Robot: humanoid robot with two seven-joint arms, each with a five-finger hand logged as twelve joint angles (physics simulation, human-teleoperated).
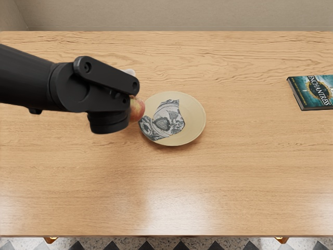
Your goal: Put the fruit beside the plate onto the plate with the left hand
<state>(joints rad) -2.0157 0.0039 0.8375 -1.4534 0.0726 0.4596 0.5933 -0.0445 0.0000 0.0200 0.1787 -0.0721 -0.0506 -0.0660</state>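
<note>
On the bench (166, 198), the plate (195, 117) lies flat with its patterned face up, ready to receive. The fruit (138, 109) sits at the plate's left rim, half hidden, and is probably not yet set down. The left robot hand (112, 104) covers it from the left, palm down on a near-level forearm. Whether it grips the fruit cannot be told. A book (312, 92) lies well apart, far right.

A wooden table (234, 182) carries a patterned plate (193, 117) near its middle. A book (312, 92) lies by its right edge.
</note>
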